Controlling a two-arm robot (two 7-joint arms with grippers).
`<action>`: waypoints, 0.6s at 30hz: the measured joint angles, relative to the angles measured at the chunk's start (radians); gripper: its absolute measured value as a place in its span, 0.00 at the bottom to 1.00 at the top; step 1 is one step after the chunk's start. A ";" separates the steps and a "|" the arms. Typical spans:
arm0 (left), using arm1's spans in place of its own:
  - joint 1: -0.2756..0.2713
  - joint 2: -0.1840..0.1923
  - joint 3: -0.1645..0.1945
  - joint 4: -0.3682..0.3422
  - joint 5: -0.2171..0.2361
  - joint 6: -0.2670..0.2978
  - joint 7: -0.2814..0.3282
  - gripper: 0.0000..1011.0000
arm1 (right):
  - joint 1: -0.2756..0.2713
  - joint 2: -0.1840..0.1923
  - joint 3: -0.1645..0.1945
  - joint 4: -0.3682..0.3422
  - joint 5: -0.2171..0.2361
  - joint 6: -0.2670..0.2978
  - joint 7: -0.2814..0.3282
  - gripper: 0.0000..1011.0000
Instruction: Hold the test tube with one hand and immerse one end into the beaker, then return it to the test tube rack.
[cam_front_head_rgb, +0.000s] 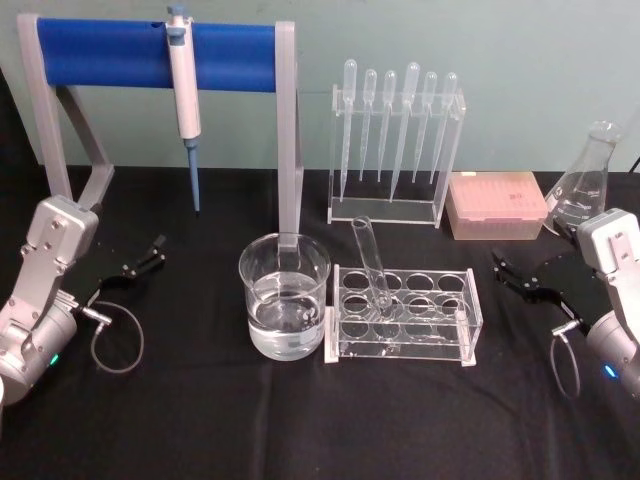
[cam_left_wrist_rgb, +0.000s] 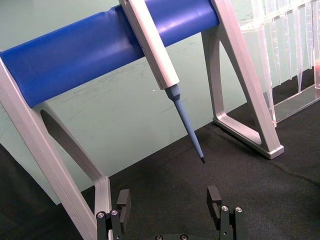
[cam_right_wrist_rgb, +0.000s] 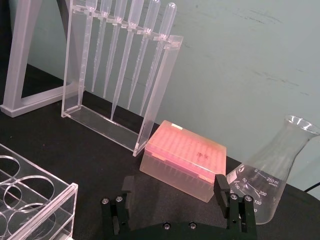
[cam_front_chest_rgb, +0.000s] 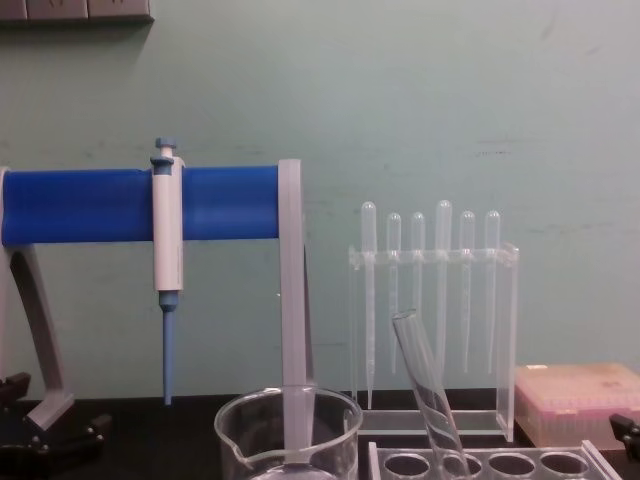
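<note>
The test tube leans in a back hole of the clear rack at the table's middle; in the chest view the test tube tilts to the left. The beaker stands just left of the rack, partly filled with clear liquid, and its rim shows as the beaker in the chest view. My left gripper hovers open at the table's left, well clear of the beaker. In the left wrist view the left gripper holds nothing. My right gripper hovers open at the right, beside the rack, and the right gripper is empty.
A white-and-blue pipettor hangs on the blue-barred stand at the back left. A pipette rack stands behind the tube rack. A pink tip box and a glass flask sit at the back right.
</note>
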 joint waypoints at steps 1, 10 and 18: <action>0.000 0.000 0.000 0.000 0.000 0.000 0.000 0.99 | 0.000 0.000 0.000 0.000 0.000 0.000 0.000 0.99; 0.000 0.000 0.000 0.000 0.000 0.000 0.000 0.99 | 0.000 0.000 0.000 0.000 0.000 0.000 0.000 0.99; 0.000 0.000 0.000 0.000 0.000 0.000 0.000 0.99 | 0.000 0.000 0.000 0.000 0.000 0.000 0.000 0.99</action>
